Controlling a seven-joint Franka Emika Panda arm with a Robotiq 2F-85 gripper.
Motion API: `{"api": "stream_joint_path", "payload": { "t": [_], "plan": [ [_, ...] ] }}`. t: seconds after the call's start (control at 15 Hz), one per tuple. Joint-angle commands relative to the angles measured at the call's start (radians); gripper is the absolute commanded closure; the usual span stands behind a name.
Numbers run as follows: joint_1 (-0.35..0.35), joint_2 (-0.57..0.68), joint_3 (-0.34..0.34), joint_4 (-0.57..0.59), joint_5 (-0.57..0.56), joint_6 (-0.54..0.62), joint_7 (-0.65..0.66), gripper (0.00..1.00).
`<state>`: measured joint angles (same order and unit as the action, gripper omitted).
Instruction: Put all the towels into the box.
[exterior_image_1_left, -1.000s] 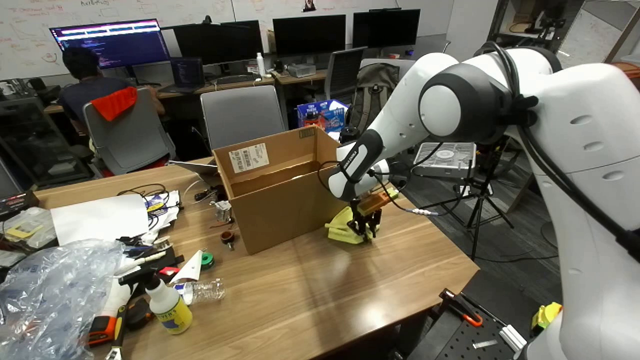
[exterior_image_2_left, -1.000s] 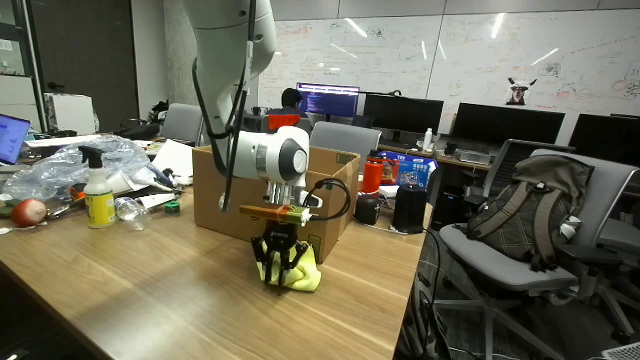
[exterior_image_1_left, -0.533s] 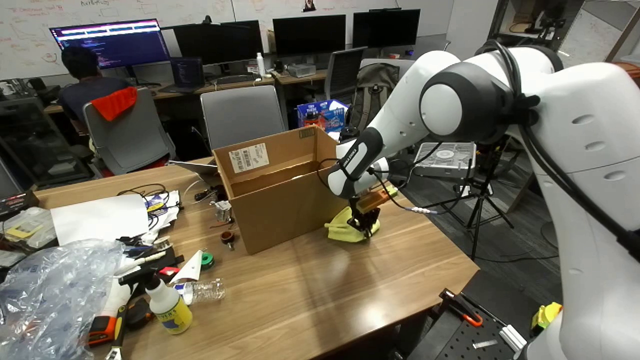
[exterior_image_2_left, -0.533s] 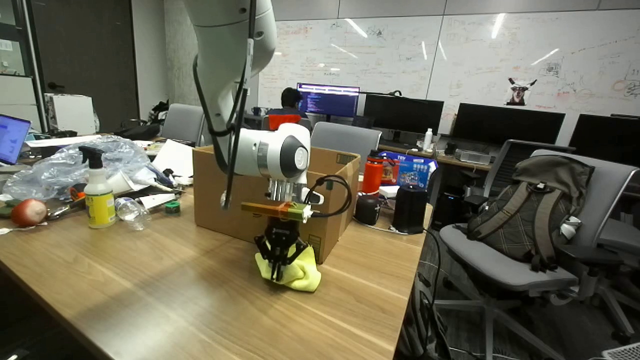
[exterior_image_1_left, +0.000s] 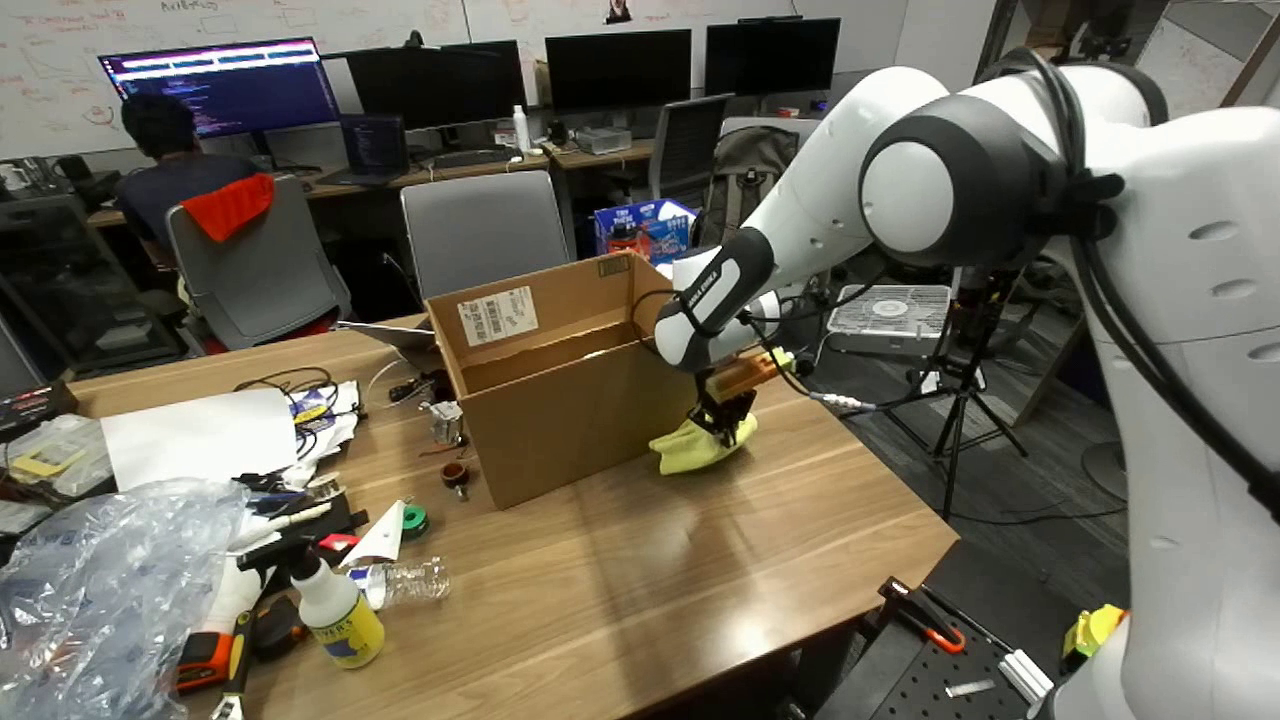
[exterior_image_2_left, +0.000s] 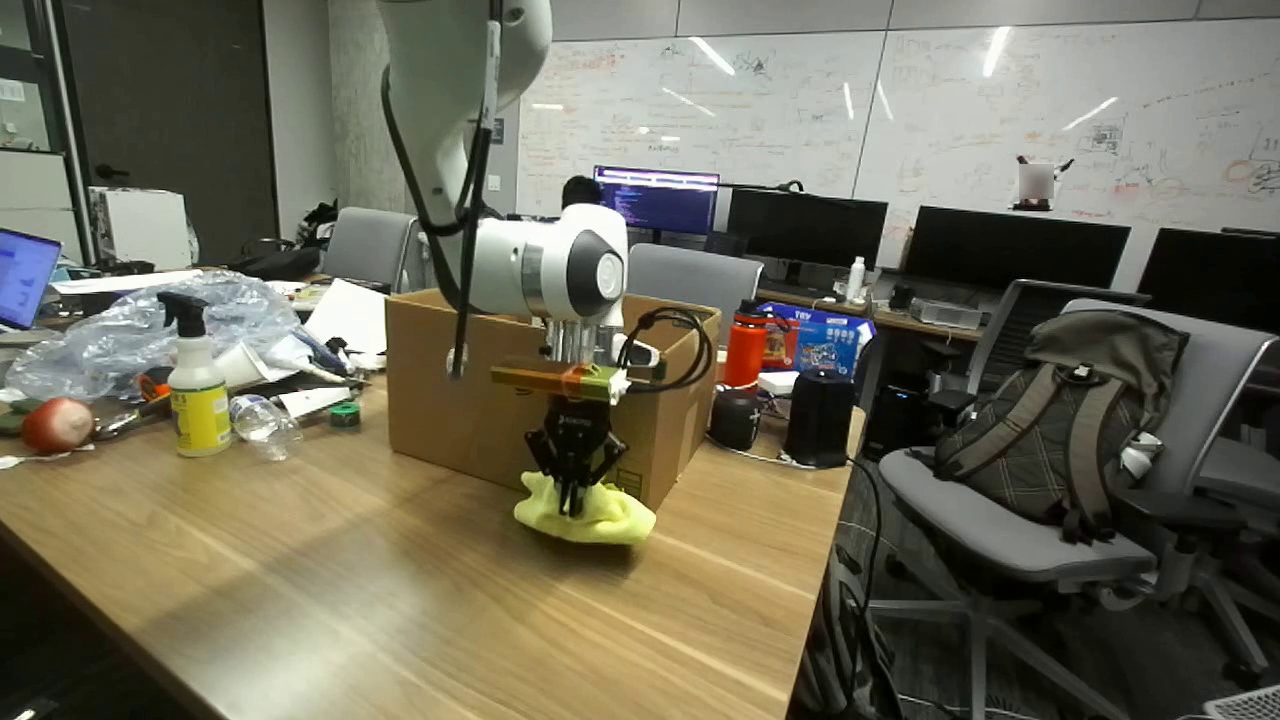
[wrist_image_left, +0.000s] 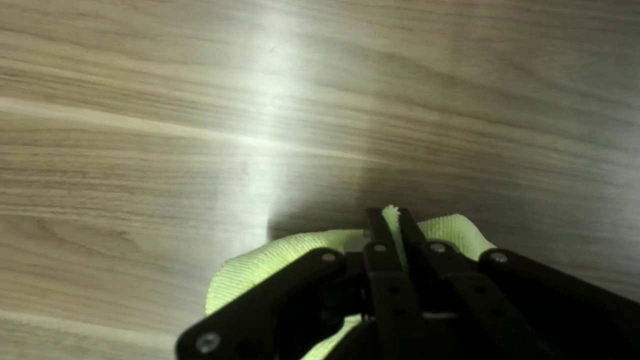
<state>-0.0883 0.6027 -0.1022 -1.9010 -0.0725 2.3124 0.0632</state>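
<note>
The yellow towel (exterior_image_2_left: 610, 518) is bunched at the lower centre of the frame in an exterior view, just in front of a corner of the cardboard box (exterior_image_1_left: 590, 430). Darkness beneath its lower edge suggests that it hangs barely above the desk (exterior_image_2_left: 400, 590), though a trailing fold could be touching. The tool (wrist_image_left: 391, 216) has its jaws almost together on one thin fold of the cloth; in the wrist view a frayed bit shows between the fingertips (wrist_image_left: 376, 227). Taking a fold near the middle probably suits so limp a fabric, since the loose parts droop on both sides and less should drag, yet so narrow a pinch might slip.

The box stands mouth upward near the middle of both exterior views, its printed label (exterior_image_1_left: 498, 316) on the inner face of the far wall, and a pale patch (exterior_image_1_left: 595, 353) inside is too small to identify. Standing so near the towel, it presumably keeps the carry short: the next move seems to call for raising the towel past the rim, then over the mouth. In an exterior view the arm (exterior_image_1_left: 820, 200) reaches in from the right, while a clear plastic bag (exterior_image_1_left: 120, 600), a spray bottle (exterior_image_1_left: 340, 620) and a water bottle (exterior_image_1_left: 410, 582) occupy the lower left, perhaps kept there to leave the tool working room
</note>
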Motion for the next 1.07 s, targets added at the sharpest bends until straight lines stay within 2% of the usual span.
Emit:
{"api": "stream_joint_path", "payload": {
  "t": [0.0, 0.4, 0.73, 1.0],
  "plan": [
    [0.055, -0.158, -0.033, -0.069, -0.049, 0.006, 0.074, 0.98],
    [0.137, -0.376, -0.043, -0.08, -0.221, -0.057, 0.213, 0.98],
    [0.168, -0.515, 0.006, -0.039, -0.355, -0.181, 0.293, 0.98],
    [0.167, -0.574, 0.064, 0.024, -0.413, -0.273, 0.308, 0.98]
  ]
}}
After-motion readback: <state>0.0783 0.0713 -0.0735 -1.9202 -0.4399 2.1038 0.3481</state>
